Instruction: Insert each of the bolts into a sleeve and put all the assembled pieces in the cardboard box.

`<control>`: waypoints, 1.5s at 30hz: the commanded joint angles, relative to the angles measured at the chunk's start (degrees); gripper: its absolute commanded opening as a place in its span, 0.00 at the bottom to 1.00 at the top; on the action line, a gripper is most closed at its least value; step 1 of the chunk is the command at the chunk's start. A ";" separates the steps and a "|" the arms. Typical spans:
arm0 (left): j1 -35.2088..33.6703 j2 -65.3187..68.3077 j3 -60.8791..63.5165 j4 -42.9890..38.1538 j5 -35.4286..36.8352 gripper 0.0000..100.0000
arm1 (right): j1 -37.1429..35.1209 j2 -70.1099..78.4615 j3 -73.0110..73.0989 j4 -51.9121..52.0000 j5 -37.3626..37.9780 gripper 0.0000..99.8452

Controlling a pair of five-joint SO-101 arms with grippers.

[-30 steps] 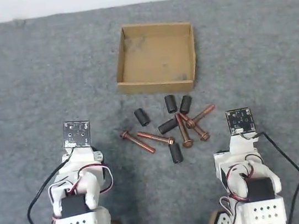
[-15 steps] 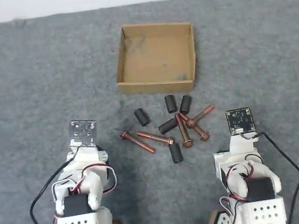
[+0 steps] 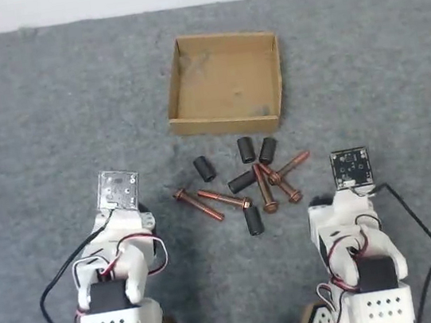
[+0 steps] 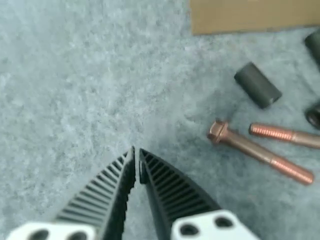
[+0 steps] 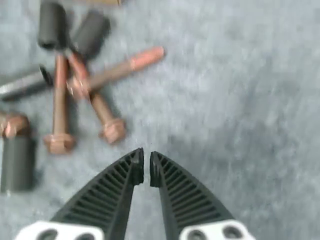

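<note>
Both arms have crept slightly toward the scattered parts over the last second, the left one drifting a little to its right and the right one edging forward. The left hand (image 4: 136,152) is closed and empty, its ribbed fingertips all but touching above bare grey tabletop (image 3: 32,115), with the nearest bolt (image 4: 260,154) and a dark sleeve (image 4: 257,85) lying off to one side of it. The right hand (image 5: 144,154) is likewise closed on nothing, only a thin slit between its tips, hovering near the head of one bolt (image 5: 102,117) in a crossed cluster. From above, five copper-coloured bolts (image 3: 222,198) and five black sleeves (image 3: 253,220) lie loose and unassembled between the two arms, some bolts overlapping one another. The cardboard box (image 3: 222,122) sits just beyond the pile, farther from the arms, with two sleeves close to its near wall.
</note>
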 commanded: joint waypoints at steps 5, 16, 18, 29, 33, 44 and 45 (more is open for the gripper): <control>2.55 -0.09 -4.18 -4.31 -0.35 0.01 | 0.31 -0.66 -3.52 -7.87 1.05 0.01; -5.01 0.53 -14.81 -1.58 0.00 0.01 | -5.41 0.04 -3.96 -17.36 8.00 0.01; -5.27 0.53 -18.07 1.93 0.09 0.01 | -5.93 0.04 -3.96 -17.36 8.00 0.01; -5.27 4.66 -23.34 8.44 1.49 0.01 | -7.96 0.04 -9.93 -9.36 8.18 0.01; -5.27 15.30 -28.35 8.44 3.34 0.01 | -10.15 0.04 -11.16 -9.10 8.35 0.01; -5.54 41.67 -38.02 -0.53 11.34 0.01 | -11.74 25.71 -18.11 -24.66 9.76 0.01; -5.63 43.25 -37.41 -1.67 12.22 0.01 | -11.82 30.46 -21.19 -24.40 9.58 0.01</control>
